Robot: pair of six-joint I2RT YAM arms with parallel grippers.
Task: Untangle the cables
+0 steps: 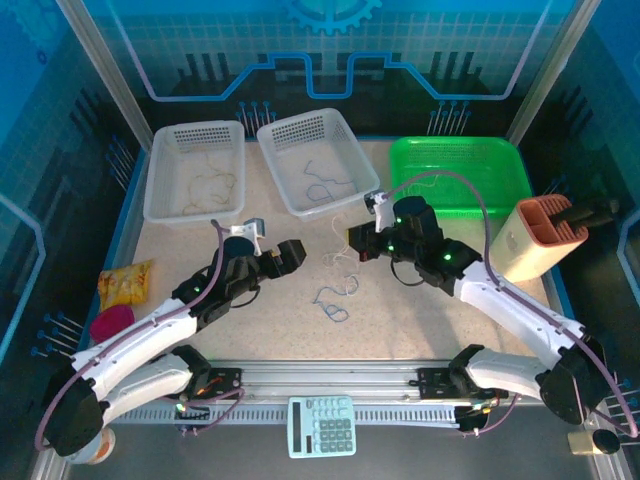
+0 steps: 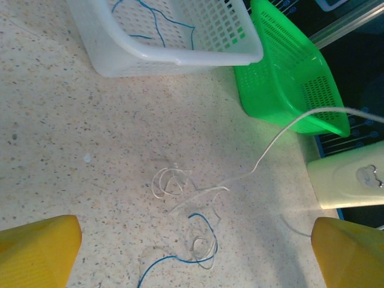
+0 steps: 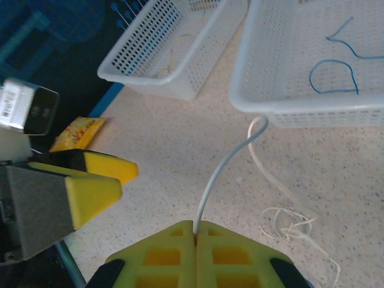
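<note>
A whitish cable (image 3: 223, 171) rises from between the fingers of my right gripper (image 3: 196, 230), which is shut on it. It loops up beside the basket wall and runs down to a loose whitish tangle (image 3: 287, 223) on the table. In the left wrist view the same cable (image 2: 282, 133) lifts off to the right from a whitish coil (image 2: 170, 182), and a blue cable (image 2: 207, 231) crosses a small loop just below it. My left gripper (image 2: 192, 259) hangs open above these cables, its fingers (image 2: 37, 249) wide apart. From above, the left gripper (image 1: 293, 256) and right gripper (image 1: 357, 243) face each other over the tangle (image 1: 345, 263).
Left white basket (image 1: 160, 170) holds a tan-yellow cord; middle white basket (image 1: 290, 125) holds a blue-grey cord (image 3: 333, 75). Green basket (image 1: 505, 160) at back right, a cream and orange holder (image 1: 535, 240) beside it. Snack packet (image 1: 125, 285), pink object (image 1: 110, 322) and calculator (image 1: 322, 426) lie near.
</note>
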